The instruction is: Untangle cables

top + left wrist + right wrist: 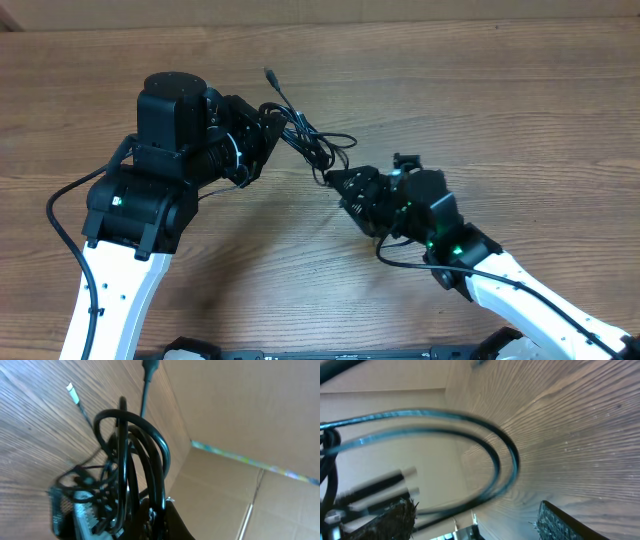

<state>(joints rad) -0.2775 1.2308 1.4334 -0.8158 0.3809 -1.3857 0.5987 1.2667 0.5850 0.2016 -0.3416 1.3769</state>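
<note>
The left pincer (270, 126) looks clamped on the thin black knotted cables (318, 146); the right pincer (333, 180), jaws apart, straddles a loop. Nothing looks separated yet.

Wood-grain table (520, 90) under even light; beyond it, tan panels (240, 400), possibly cardboard, form walls.

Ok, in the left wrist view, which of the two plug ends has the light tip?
The plug at upper left, out over the wood. The other plug, at the top edge above the cable bundle, is all dark.
</note>
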